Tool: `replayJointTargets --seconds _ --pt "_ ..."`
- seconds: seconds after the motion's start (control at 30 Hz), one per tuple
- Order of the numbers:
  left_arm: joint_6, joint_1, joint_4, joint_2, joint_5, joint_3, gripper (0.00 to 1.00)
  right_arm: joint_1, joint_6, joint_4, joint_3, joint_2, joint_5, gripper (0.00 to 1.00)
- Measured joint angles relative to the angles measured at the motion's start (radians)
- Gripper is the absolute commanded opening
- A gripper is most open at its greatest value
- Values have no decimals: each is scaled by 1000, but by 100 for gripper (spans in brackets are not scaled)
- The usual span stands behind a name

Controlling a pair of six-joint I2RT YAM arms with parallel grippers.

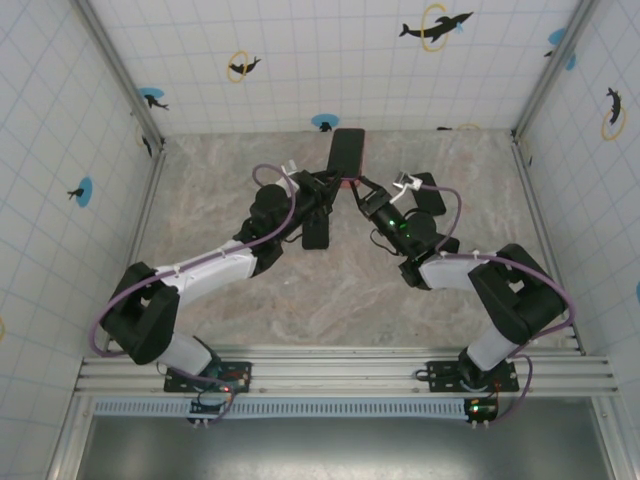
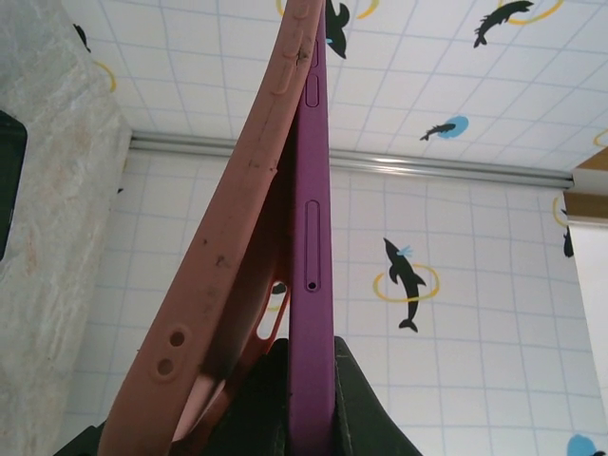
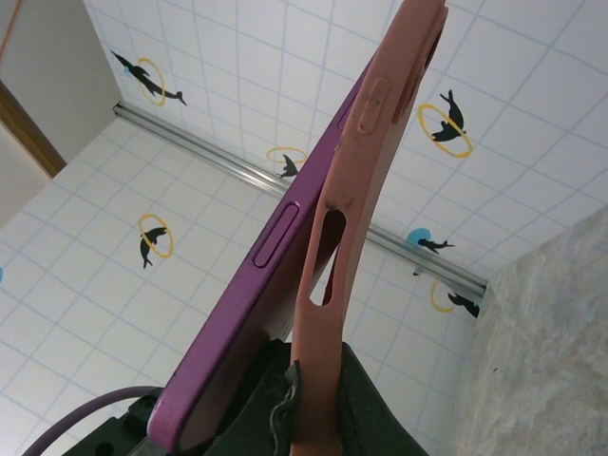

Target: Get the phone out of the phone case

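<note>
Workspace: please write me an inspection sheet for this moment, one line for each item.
Surface: beige marbled table.
Job's things: purple phone partly peeled out of pink case, both held up between the arms.
Clutter: other dark, phone-like things on the table.
Grippers: left gripper shut on the phone; right gripper shut on the case.
Cables: purple cables loop along both arms.
Surroundings: tiled walls with dolphin stickers; metal rail at near edge.
</note>
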Motion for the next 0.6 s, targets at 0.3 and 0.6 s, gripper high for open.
replayJointTargets --seconds 0.3,0.6 --pt "27 -1 -55 -33 -1 -4 0 -6 -4 -167 25 14 96 0" --pt "91 50 -161 -196 25 -115 0 -47 -6 -249 72 56 166 0"
